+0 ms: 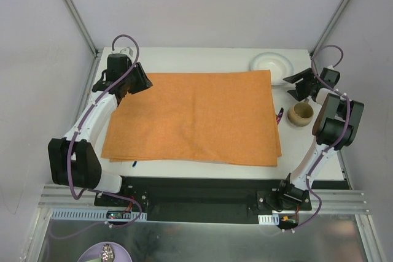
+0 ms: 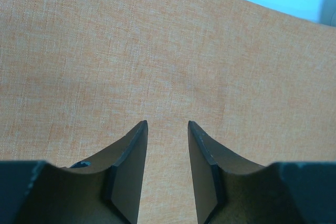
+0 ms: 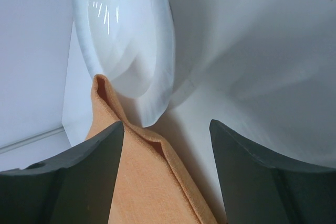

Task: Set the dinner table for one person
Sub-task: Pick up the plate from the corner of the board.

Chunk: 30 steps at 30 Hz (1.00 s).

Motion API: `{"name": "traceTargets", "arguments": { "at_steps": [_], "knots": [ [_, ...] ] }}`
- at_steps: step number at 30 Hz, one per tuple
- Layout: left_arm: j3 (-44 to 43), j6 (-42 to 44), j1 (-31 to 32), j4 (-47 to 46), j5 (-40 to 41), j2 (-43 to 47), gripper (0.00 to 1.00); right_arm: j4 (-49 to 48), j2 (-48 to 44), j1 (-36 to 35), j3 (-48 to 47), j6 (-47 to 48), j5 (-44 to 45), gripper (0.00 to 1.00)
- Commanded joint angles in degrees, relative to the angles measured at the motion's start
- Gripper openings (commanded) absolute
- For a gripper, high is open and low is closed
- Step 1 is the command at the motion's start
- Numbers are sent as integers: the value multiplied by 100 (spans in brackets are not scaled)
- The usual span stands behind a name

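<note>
Hovering empty, left jaws gape narrowly over the far-left cloth (image 1: 193, 118) corner, right jaws widely beside the bowl (image 1: 271, 64).

The left arm (image 1: 92, 118) and the right arm (image 1: 314, 154) are built alike: slim white links joined by bulky, rounded black joints. A thin purple cable (image 1: 126, 35) loops along each one. The bases (image 1: 287, 196) are black. The fingers (image 2: 128, 174) are dark grey tapering wedges with flat inner faces.
</note>
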State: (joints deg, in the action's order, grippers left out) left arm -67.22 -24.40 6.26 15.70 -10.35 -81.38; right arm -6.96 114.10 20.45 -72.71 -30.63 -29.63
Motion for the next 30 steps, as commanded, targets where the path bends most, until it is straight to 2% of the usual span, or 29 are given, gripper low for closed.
{"name": "traceTargets", "arguments": {
  "at_steps": [1,17,24,29,30],
  "knots": [
    [60,85,-90,-76,-29,316,36,-139,234,65,-340,-13,-70,70],
    [324,94,-283,-76,-134,527,34,-69,1069,65,-1026,-48,-131,71],
    [447,85,-319,-67,-116,632,34,-121,1527,47,-1386,-215,-490,70],
    [543,67,-327,-76,-125,641,33,-218,1738,-5,-1483,-241,-781,58],
    [552,67,-327,-85,-117,650,33,-235,1764,-14,-1492,-250,-860,50]
  ]
}}
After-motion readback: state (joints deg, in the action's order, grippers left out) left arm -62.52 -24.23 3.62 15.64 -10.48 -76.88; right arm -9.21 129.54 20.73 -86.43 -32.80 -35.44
